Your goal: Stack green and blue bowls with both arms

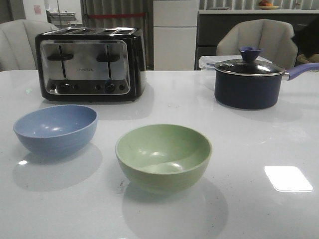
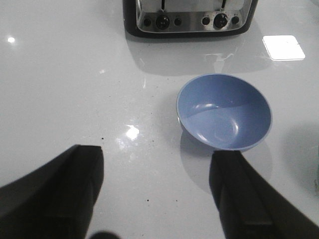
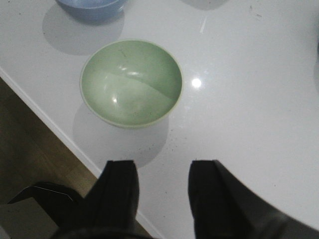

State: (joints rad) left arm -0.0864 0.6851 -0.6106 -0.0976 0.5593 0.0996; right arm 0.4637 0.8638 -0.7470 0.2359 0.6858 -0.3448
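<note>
Black left gripper [image 2: 157, 191] and right gripper [image 3: 162, 194] cropped, jaws apart.

- The left gripper [image 2: 157, 196] showed as two broad, matte black fingers [image 2: 65, 191], flat-faced and blunt, widening toward the lower edge of the left wrist view.
- Its other finger looked narrower and wedge-like, with a squared tip.
- The right gripper [image 3: 160, 199] had two black fingers [image 3: 119, 191] with squared, blocky tips and smooth, unmarked faces.
- A dark rounded part of the right arm's body [image 3: 47, 199] sat behind them, blurred.
- No cables, screws or markings could be made out.
</note>
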